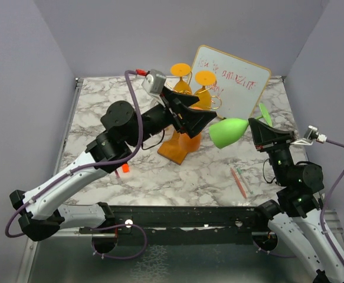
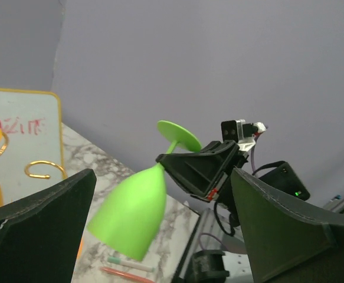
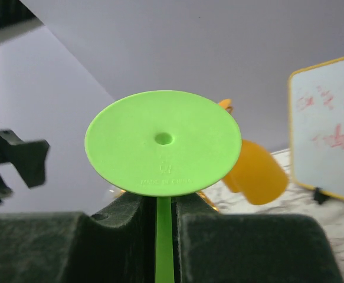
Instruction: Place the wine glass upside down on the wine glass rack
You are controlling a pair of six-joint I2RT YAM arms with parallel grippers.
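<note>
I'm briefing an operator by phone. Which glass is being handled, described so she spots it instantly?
Find the whiteboard at the back. Right of the gold wine glass rack in front of it, the right pincer holds a wine glass by its stem. It alone is lime green; the rack's three glasses are orange.

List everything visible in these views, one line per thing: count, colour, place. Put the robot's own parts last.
green wine glass: one, bright green, in the air right of the rack
orange wine glasses: three, orange, hanging upside down on the rack
wine glass rack: one, gold wire on an orange-brown base, mid-table
whiteboard: one, white with red writing, behind the rack
pens: two, one red and one pale, front right of the table
small orange item: one, orange-red, beside the left arm
table: one, white-grey marble pattern
left gripper: one, black, open, by the rack
right gripper: one, black, shut on the green glass's stem
</note>
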